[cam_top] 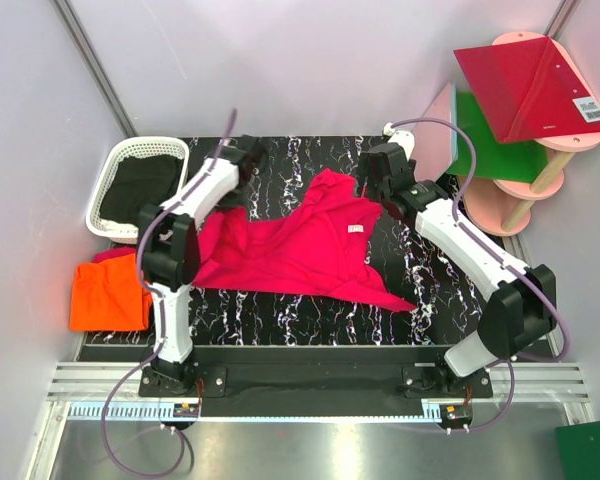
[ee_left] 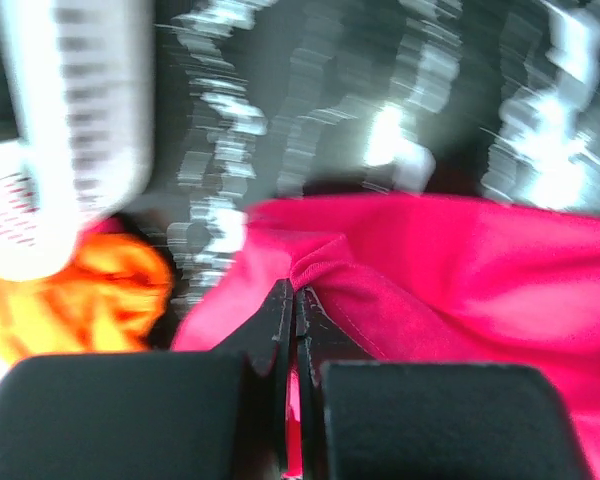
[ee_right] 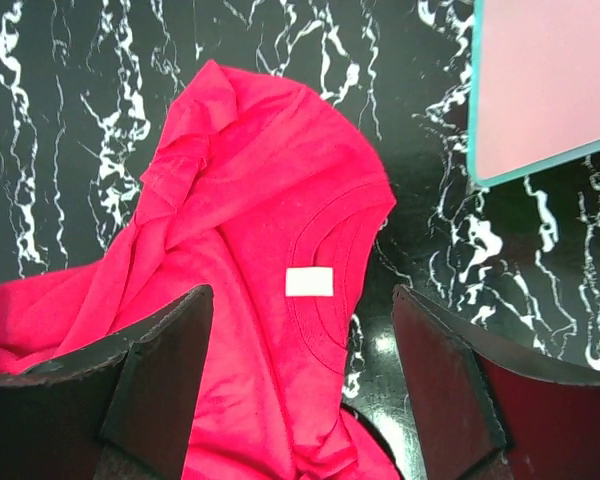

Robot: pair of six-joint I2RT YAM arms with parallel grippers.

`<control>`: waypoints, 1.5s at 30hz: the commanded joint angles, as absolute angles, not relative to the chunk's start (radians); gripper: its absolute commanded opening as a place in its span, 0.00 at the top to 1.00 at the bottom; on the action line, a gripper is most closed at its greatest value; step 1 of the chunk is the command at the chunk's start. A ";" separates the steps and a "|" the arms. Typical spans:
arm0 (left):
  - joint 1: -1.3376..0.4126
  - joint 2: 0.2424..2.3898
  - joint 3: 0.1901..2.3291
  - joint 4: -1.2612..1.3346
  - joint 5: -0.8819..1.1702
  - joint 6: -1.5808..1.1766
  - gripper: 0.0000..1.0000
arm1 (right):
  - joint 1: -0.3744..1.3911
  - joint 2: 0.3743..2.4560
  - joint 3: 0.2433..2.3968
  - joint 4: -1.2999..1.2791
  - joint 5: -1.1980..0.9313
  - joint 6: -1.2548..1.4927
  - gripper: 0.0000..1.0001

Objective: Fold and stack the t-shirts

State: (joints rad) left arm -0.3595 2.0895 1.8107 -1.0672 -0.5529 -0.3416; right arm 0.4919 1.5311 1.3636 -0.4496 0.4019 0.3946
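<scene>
Top external view: a pink shirt [cam_top: 300, 250] lies rumpled and partly spread across the middle of the black, white-veined table [cam_top: 310, 325], between the two arms.
Collar: the pink shirt's collar [ee_right: 325, 270] end points toward the far right of the table, with a small white neck label [ee_right: 309, 282] facing up inside it.
Left arm: the left gripper [ee_left: 295, 300] has its fingers pressed together on a raised fold at the pink shirt's left edge, with a sliver of cloth showing between them. The left wrist picture is blurred.
Right arm: the right gripper [ee_right: 300, 295] hangs over the collar with its fingers spread wide and nothing between them. From its wrist camera the neck label sits midway between the two fingers. The fingertips do not touch the cloth.
Second shirt: an orange shirt [cam_top: 108, 297] lies bunched at the table's near left edge, just beside the left arm and apart from the pink shirt.
Far left: a white basket [cam_top: 152, 148] sits beyond the orange shirt, with a dark cloth [cam_top: 138, 185] inside.
Off the table, right: a stand [cam_top: 490, 215] of round pink shelves carries a red panel [cam_top: 530, 85] on top and a green panel [cam_top: 490, 150] below it.
</scene>
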 commanded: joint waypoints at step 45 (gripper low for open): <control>-0.124 2.011 1.783 -1.144 -0.767 -0.362 1.00 | 0.474 2.592 2.507 -0.660 0.130 0.506 1.00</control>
State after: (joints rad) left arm -0.1268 2.0342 1.7775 -1.1568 -0.7486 -0.3702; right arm 0.4774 2.5885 2.4401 -0.6605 0.0883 0.5240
